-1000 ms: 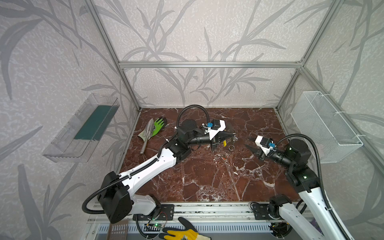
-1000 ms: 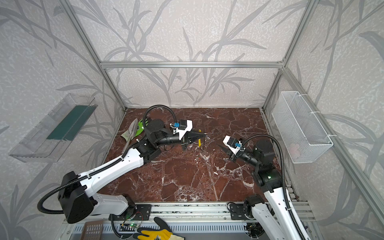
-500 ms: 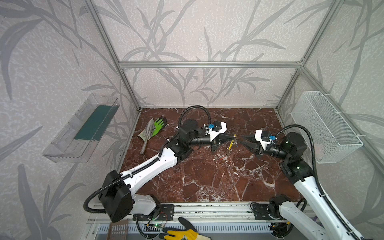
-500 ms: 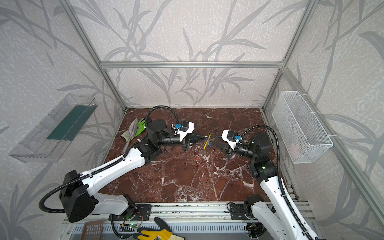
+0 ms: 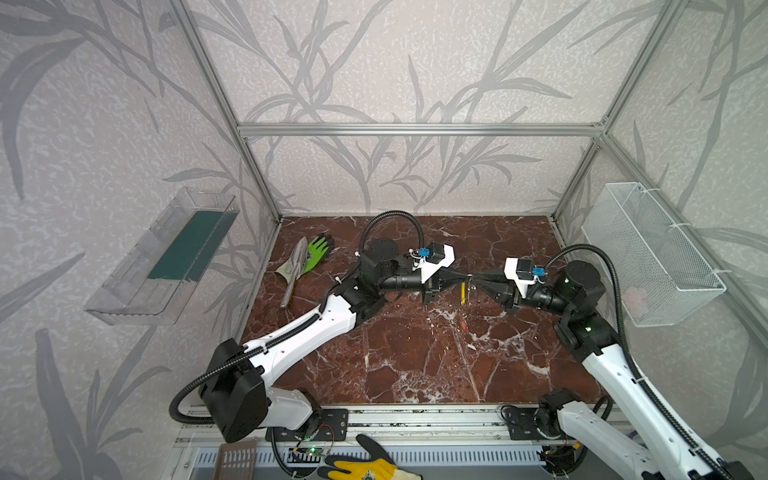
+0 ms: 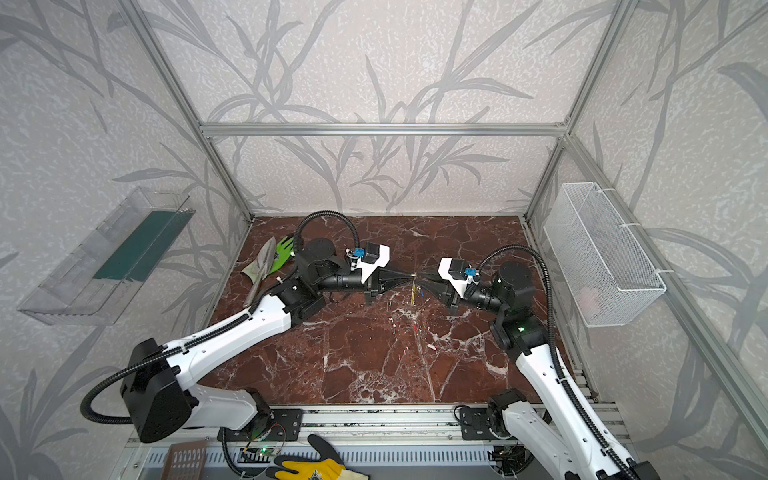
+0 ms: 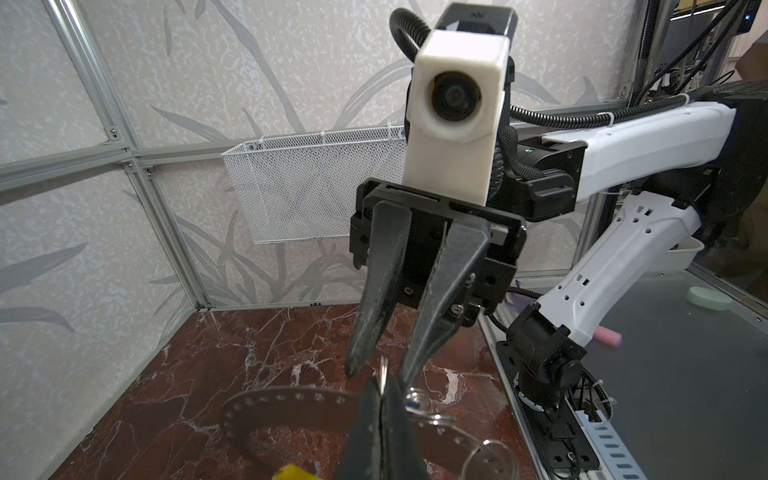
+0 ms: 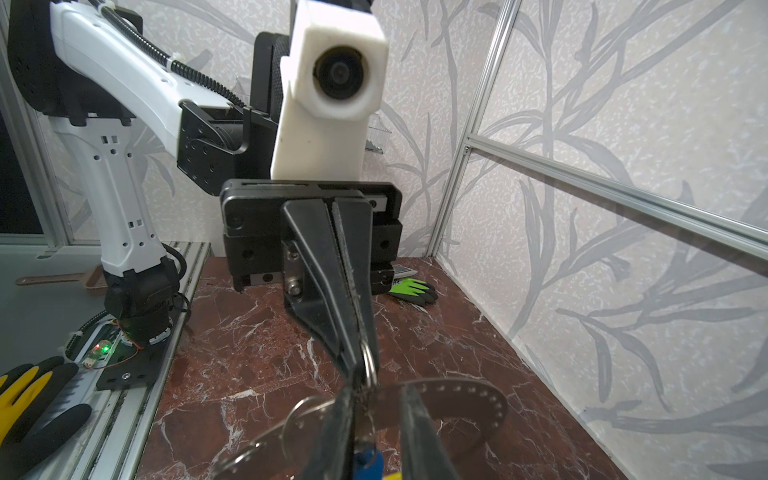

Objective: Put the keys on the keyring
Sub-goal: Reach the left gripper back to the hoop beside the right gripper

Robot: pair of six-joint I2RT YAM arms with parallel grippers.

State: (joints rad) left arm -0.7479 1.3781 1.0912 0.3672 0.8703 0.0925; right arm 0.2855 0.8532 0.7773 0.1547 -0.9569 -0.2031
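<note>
A red-brown marble bench (image 5: 407, 365) sits inside leaf-patterned walls, with a white wire basket (image 5: 648, 253) hung on the wall beyond the right claw (image 7: 380, 370). The badge on the yellow glove (image 5: 365, 467) at the front rail is too small to read.

The left claw (image 5: 468, 275) is clenched on the keyring (image 7: 282, 405). The dotted grey band curves away to one side of its tips, and a small metal ring stands out of them. The keyring's yellow arc (image 5: 462, 291) hangs just below.

The right claw meets it tip to tip, its fingers apart and straddling that small ring without gripping it. The blue-tagged key (image 8: 368, 459) hangs between the right claw's fingers. The red-orange-tagged key (image 5: 461, 325) hangs in the air below both claws.
</note>
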